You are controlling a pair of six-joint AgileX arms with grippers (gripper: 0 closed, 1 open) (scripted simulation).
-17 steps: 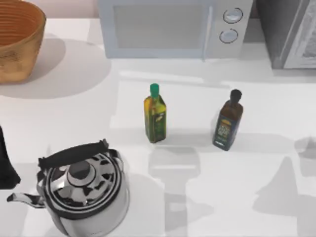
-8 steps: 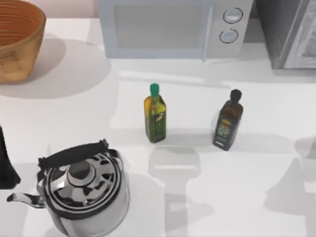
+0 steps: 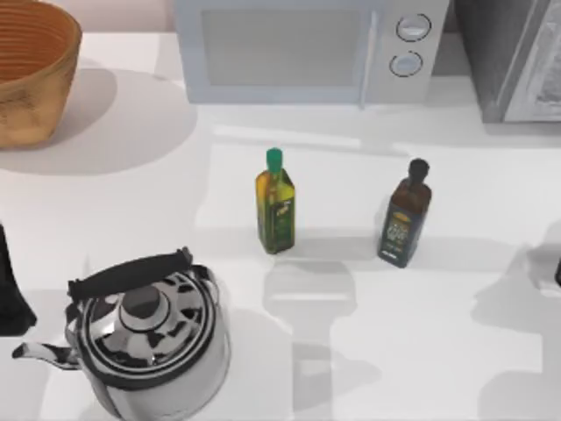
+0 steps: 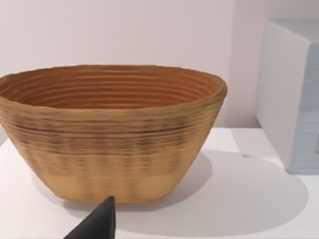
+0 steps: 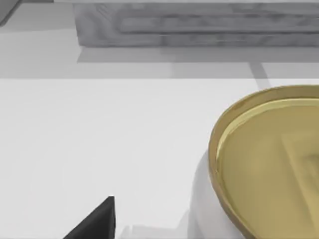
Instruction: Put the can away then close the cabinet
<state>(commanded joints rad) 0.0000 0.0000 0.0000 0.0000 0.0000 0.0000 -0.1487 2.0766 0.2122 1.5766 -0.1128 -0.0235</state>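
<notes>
Since the earlier frames, the shadow at the right edge of the top view had shifted and a dark sliver had appeared at that edge, consistent with the right arm coming down there; the bottles and kettle had not moved.

The right gripper (image 5: 92,221) showed one dark fingertip in its wrist view, hovering to one side of the can (image 5: 271,164), whose gold lid lay close beside it. Whether the fingers were open or closed could not be told. The cabinet (image 5: 199,25) stood behind the can, well apart from it.

Judgement: the can is rigid metal with smooth, possibly slippery walls and moderate weight. It should be taken across the side wall below the rim, not on the lid.

The left gripper (image 4: 97,224) was parked at the left edge of the bench (image 3: 131,202), facing the wicker basket (image 4: 112,129); its finger state could not be told either.

Elsewhere on the bench stood a kettle (image 3: 145,338), a green-capped bottle (image 3: 275,203), a dark bottle (image 3: 405,217) and a microwave (image 3: 302,48).
</notes>
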